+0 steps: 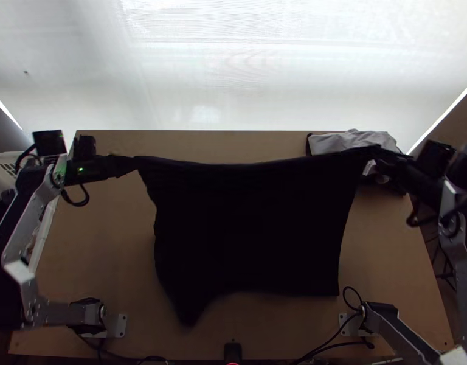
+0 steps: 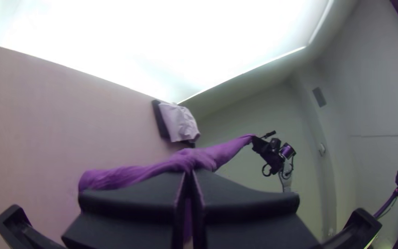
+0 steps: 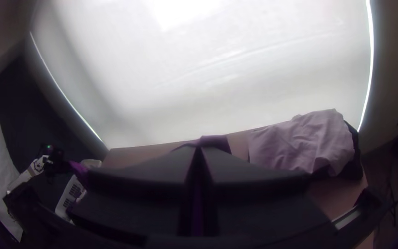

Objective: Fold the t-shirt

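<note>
The t-shirt (image 1: pixel 252 225) is stretched between the two sets of fingers, near-black from above and purple in the wrist views. The left gripper (image 1: pixel 129 163) and right gripper (image 1: pixel 382 155) both have their fingers clenched on its upper edge, one near each end. Between the fingers that edge sags slightly; by the left ones, in the left wrist view, the cloth is gathered into a bunched, wrinkled band. Below the left fingers the side runs unevenly down to a drooping, blurred point, the lowest part of the shirt; below the right ones it falls fairly straight to a squarer corner. The dark middle hides any folds. Just beyond the right fingers, a rumpled pale cloth (image 1: pixel 349 141) lies on the tabletop (image 1: pixel 93 243).
</note>
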`<state>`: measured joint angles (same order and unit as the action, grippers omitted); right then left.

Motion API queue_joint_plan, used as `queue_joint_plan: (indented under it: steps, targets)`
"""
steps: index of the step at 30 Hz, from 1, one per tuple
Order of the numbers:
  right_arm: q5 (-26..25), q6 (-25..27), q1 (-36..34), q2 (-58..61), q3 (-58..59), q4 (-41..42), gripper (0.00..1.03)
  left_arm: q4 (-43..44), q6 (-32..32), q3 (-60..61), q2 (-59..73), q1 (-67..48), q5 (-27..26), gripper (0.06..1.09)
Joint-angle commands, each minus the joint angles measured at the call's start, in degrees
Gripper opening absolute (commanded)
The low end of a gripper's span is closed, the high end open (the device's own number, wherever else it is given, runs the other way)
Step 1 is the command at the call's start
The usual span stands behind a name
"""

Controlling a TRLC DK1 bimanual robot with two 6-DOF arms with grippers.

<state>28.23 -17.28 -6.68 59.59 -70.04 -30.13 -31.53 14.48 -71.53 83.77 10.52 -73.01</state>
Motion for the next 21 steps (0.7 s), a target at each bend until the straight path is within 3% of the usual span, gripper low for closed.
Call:
queue_joint_plan:
  steps: [1,5,7,10,21]
  targets:
    - [-1.2,1.8,1.4,14.2,0.3,8.8,0.03,0.2,-11.8,-5.9,19.1,0.6,8.9,0.09]
    - [-1.5,3.3,1.8,20.7,1.2,12.0,0.03,-0.1,-17.0,-7.0,22.9,-0.1,14.2,0.09]
    - [-1.9,4.0,1.9,23.8,1.4,13.1,0.03,0.0,-19.6,-7.4,24.0,-0.9,19.3,0.09]
    - [-3.1,3.9,2.8,28.2,0.7,14.6,0.03,0.0,-20.5,-8.5,25.9,-1.7,22.4,0.09]
    - [-6.7,6.5,4.7,40.0,-3.8,15.4,0.03,-9.0,-25.5,-21.1,36.0,-1.8,26.1,0.09]
